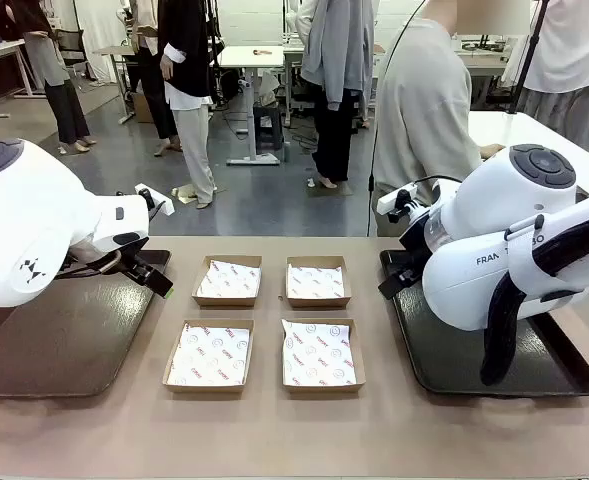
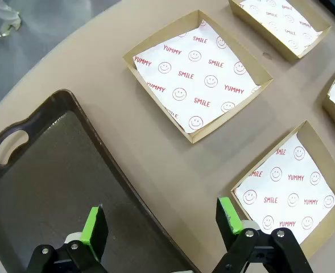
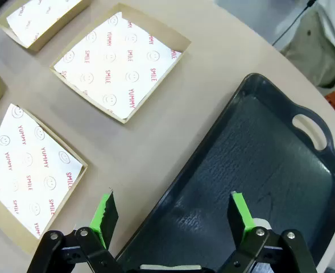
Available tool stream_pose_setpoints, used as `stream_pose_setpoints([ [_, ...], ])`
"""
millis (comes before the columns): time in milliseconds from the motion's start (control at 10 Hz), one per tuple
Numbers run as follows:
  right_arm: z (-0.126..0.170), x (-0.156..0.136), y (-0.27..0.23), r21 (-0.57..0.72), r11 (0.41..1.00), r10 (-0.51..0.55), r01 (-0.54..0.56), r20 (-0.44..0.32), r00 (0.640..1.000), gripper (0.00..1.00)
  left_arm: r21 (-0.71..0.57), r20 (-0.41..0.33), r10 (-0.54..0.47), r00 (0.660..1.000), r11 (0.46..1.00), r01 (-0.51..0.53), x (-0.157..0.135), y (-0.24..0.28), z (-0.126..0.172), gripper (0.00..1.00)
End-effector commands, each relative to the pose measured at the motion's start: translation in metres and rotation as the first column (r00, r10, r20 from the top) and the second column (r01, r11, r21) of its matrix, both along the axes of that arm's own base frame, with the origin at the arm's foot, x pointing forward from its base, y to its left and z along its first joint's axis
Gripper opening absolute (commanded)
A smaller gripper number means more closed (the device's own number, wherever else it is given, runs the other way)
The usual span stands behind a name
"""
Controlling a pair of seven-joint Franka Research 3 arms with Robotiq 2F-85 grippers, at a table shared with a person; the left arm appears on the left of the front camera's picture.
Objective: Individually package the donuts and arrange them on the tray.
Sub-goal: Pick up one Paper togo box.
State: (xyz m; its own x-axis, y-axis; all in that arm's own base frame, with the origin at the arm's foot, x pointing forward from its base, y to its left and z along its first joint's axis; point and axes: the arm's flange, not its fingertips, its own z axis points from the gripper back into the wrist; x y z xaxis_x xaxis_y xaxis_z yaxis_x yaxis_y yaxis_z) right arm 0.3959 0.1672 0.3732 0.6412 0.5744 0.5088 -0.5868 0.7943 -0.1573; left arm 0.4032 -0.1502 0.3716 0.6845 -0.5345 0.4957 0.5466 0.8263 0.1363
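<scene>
No donuts are in view. Four paper-lined cardboard boxes lie in a two-by-two block mid-table, all with nothing in them: far left (image 1: 227, 280), far right (image 1: 317, 282), near left (image 1: 210, 355), near right (image 1: 321, 354). My left gripper (image 2: 161, 219) is open over the right rim of the brown tray (image 2: 53, 170), with nothing between its green pads (image 2: 93, 224). My right gripper (image 3: 173, 210) is open over the left rim of the dark tray (image 3: 258, 165), also holding nothing.
The brown tray (image 1: 64, 340) lies at the table's left and the dark tray (image 1: 474, 375) at its right, both bare. My two bulky arms overhang them. A person (image 1: 424, 110) stands at the far side, right of centre. Bare tabletop (image 1: 274, 430) runs along the front.
</scene>
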Motion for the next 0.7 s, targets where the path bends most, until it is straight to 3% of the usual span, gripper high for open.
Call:
stream_pose_setpoints([
  [0,0.0,0.0,0.0,0.0,1.0,0.0,0.0,0.0,1.0,1.0,0.0,0.0,0.0,1.0,1.0,0.0,-0.0001,-0.0001,0.0,1.0],
  [600,0.0,0.0,0.0,0.0,1.0,0.0,0.0,0.0,1.0,1.0,0.0,0.0,0.0,1.0,1.0,0.0,-0.0001,-0.0001,0.0,1.0],
])
